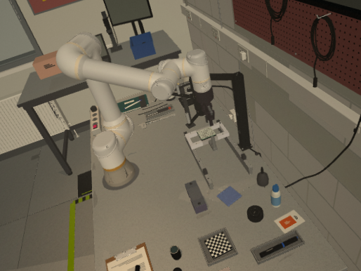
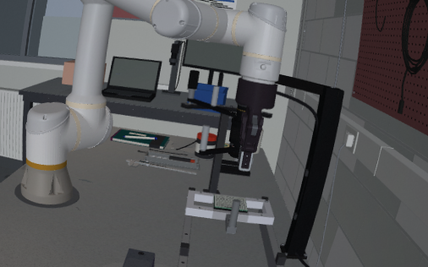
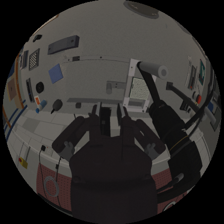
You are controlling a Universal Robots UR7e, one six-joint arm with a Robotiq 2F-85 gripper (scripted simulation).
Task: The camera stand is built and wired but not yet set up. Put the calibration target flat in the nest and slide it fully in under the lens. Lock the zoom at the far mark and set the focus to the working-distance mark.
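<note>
The dotted calibration target (image 1: 205, 132) (image 2: 230, 202) (image 3: 139, 88) lies flat inside the white nest frame (image 1: 207, 134) (image 2: 229, 208), which sits on its rails at the far end beneath the black camera and lens (image 3: 165, 118). A grey handle peg (image 2: 231, 216) (image 1: 212, 142) stands at the nest's near edge. The black stand (image 1: 241, 108) (image 2: 315, 169) arches over from the right. My gripper (image 1: 209, 117) (image 2: 244, 162) (image 3: 110, 112) hangs above the nest, beside the lens, partly closed and holding nothing.
A dark grey block (image 1: 195, 196) lies near the rails' front end, with a blue pad (image 1: 229, 195), a blower (image 1: 262, 177), a bottle (image 1: 275, 195) and a lens cap (image 1: 255, 213) to its right. A checkerboard tray (image 1: 218, 244) sits nearer the front edge.
</note>
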